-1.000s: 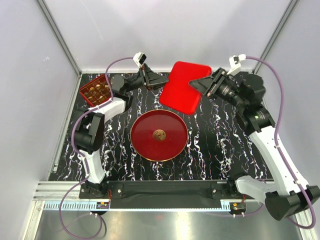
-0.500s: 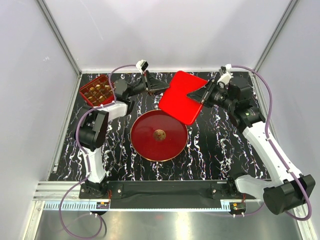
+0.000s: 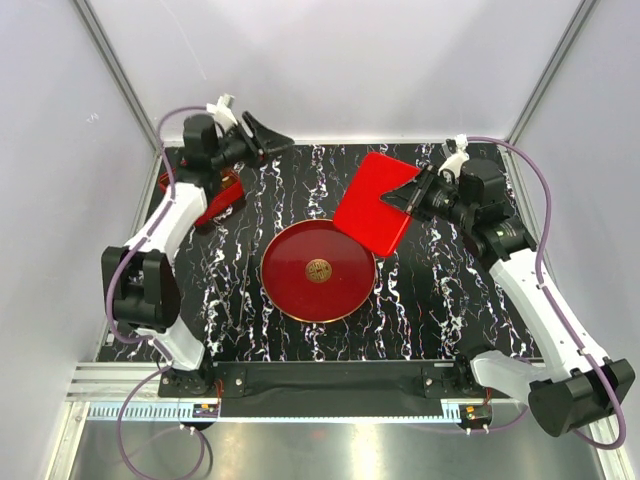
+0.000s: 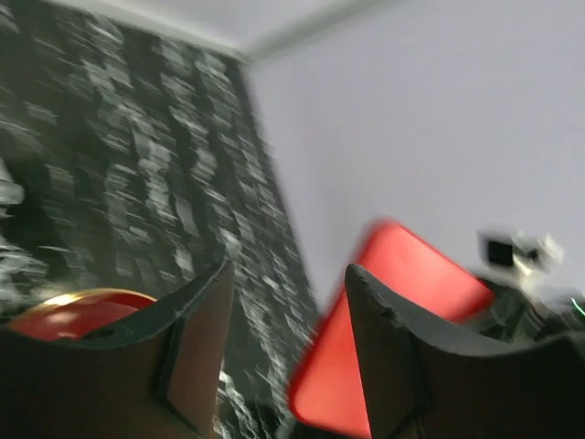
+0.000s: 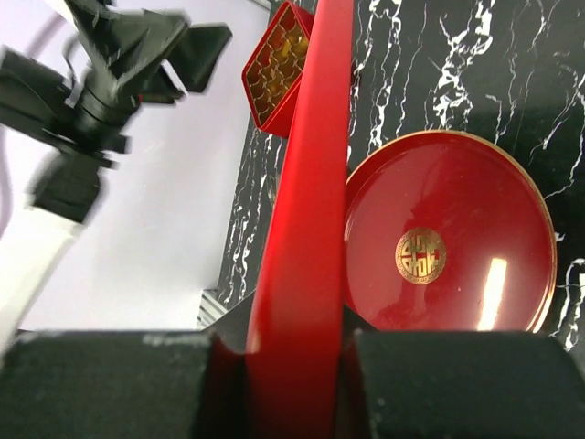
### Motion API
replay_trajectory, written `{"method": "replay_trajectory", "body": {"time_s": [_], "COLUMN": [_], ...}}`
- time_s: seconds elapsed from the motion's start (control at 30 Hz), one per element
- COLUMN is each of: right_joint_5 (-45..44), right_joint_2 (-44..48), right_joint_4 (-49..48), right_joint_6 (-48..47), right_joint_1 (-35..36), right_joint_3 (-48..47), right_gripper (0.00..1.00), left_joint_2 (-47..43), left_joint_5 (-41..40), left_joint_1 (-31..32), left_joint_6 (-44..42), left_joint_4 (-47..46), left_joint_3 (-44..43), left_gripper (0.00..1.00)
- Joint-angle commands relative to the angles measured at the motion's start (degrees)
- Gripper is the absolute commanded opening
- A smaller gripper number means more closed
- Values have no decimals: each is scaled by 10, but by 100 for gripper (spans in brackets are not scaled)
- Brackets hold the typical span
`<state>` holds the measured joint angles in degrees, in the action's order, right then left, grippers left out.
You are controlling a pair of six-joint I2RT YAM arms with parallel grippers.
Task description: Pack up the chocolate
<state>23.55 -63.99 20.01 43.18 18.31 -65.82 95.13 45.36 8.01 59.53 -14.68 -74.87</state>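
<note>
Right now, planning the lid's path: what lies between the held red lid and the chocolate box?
The left gripper, reaching over the marbled table between red lid and chocolate box, seen in the top view.

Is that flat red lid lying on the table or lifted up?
Lifted and tilted: the right pincer clamps the red lid, which shows edge-on in that arm's wrist view.
</note>
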Motion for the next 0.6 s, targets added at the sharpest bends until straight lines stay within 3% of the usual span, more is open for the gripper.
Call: {"method": "replay_trajectory", "body": {"time_s": [0.0,0.27,0.47,0.57], "right_joint_5": [-17,-12,-2,13], "right_joint_2": [25,21,7,-9], "right_joint_4": [-11,-36,-77,-102], "right_joint_6": [-24,-33,-29,-15], "right_joint_1": [0,-1,0,0], "right_joint_3": [-9,-4,10,11], "right_gripper": [2,2,2,2], "left_joint_2": [-1,20,60,79], "left_joint_5": [-249,-395,-416,-433], "left_joint_1": [-26,-188,-260,-264], "left_joint_6": [-236,-176,-168,-174], "left_joint_4": [409,411,411,413], "left_joint_3": [-109,-57,-32,-36], "left_gripper": [57,53,51,50]}}
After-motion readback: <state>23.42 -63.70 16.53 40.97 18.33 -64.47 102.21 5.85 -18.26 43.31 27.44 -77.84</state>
